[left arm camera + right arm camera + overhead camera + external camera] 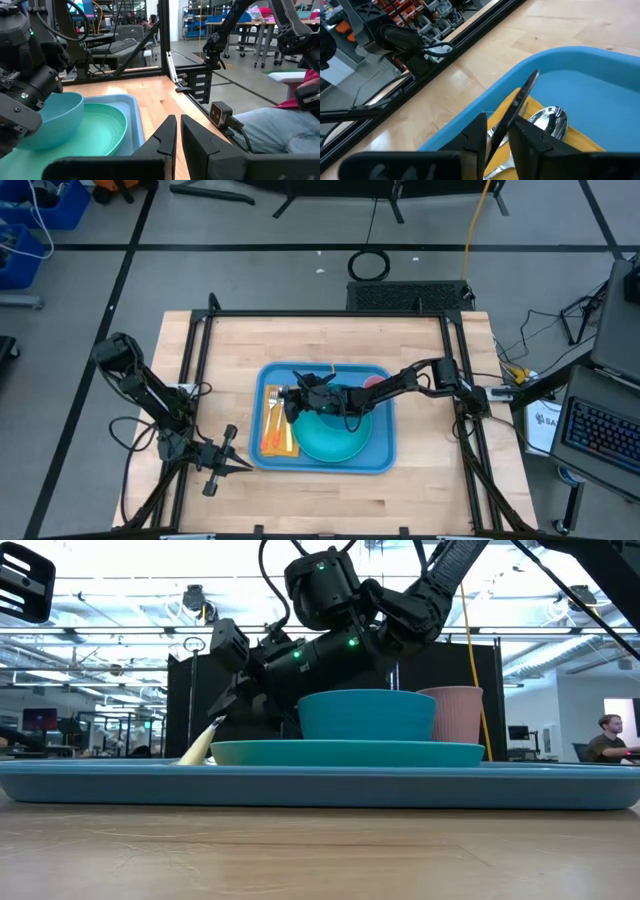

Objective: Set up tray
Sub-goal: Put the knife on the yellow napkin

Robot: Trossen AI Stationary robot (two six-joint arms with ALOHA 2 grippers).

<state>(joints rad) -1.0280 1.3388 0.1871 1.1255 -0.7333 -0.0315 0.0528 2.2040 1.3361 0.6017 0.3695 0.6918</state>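
— Light-blue plastic, low rim: is your tray point(378, 456) nearly set?

— Yes. Under your right gripper point(498, 131) lie napkin point(273, 442) and spoon point(551, 120); bowl point(367, 713), plate point(345, 752), cup point(455, 712) just beside. The fingers pinch a knife point(524, 97), not yet laid. Left gripper point(177, 131) waits nearly closed, empty, well apart.

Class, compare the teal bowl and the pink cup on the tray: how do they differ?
The teal bowl is wide and smooth; the pink cup is narrower and ribbed. The bowl sits on the teal plate; the cup stands behind it. Both are upright on the tray.
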